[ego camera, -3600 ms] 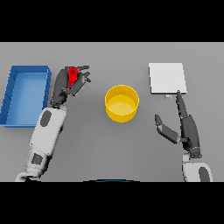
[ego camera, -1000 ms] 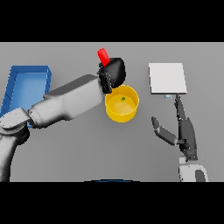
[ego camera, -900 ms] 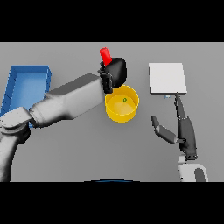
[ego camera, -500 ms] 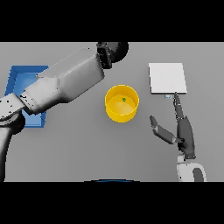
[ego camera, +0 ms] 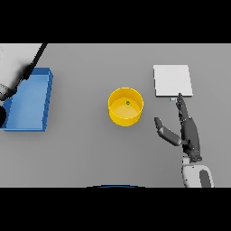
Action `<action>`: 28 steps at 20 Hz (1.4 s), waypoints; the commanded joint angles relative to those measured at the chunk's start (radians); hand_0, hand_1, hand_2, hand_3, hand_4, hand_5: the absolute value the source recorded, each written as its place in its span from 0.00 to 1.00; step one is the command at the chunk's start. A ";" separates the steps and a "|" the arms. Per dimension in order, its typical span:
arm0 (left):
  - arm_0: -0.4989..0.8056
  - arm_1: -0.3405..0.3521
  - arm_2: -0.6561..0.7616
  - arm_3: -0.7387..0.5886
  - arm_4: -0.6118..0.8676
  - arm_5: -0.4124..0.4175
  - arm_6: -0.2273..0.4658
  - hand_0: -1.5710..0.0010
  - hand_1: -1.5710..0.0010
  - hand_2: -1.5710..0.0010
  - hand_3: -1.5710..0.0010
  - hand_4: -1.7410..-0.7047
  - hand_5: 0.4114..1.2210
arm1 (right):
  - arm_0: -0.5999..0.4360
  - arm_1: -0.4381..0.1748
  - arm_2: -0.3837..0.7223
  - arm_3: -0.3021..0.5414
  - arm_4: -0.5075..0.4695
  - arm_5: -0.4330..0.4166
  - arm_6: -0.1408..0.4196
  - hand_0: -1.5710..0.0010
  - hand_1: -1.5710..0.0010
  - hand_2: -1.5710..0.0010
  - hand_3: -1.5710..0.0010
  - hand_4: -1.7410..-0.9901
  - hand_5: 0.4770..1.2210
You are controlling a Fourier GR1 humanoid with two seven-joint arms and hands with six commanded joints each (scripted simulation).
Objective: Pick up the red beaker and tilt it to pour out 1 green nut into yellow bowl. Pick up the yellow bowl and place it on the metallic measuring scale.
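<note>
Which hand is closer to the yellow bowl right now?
Right. The right hand sits just right of the yellow bowl, fingers straight. The left hand isn't visible; only its arm shows at the far upper left.

Qty: 1 yellow bowl [ego camera: 126, 106], 1 green nut [ego camera: 127, 103] inside; 1 metallic scale [ego camera: 173, 80]; 1 blue tray [ego camera: 28, 100]; 1 hand [ego camera: 185, 131].
</note>
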 commanded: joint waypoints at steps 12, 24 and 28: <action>0.495 0.285 0.373 -0.312 0.568 0.349 0.268 0.00 0.00 0.00 0.08 0.00 1.00 | 0.003 -0.048 -0.001 0.013 0.007 0.027 -0.044 1.00 1.00 1.00 1.00 0.70 0.18; 1.003 0.369 0.366 -0.770 0.754 0.669 0.524 0.00 0.00 0.00 0.05 0.00 1.00 | -0.001 -0.057 0.006 0.020 0.023 0.029 -0.042 1.00 1.00 1.00 1.00 0.70 0.25; 1.032 0.360 0.323 -0.757 0.774 0.712 0.529 0.00 0.00 0.00 0.02 0.00 0.87 | -0.001 -0.053 0.013 0.008 0.033 0.022 -0.035 1.00 1.00 1.00 1.00 0.71 0.25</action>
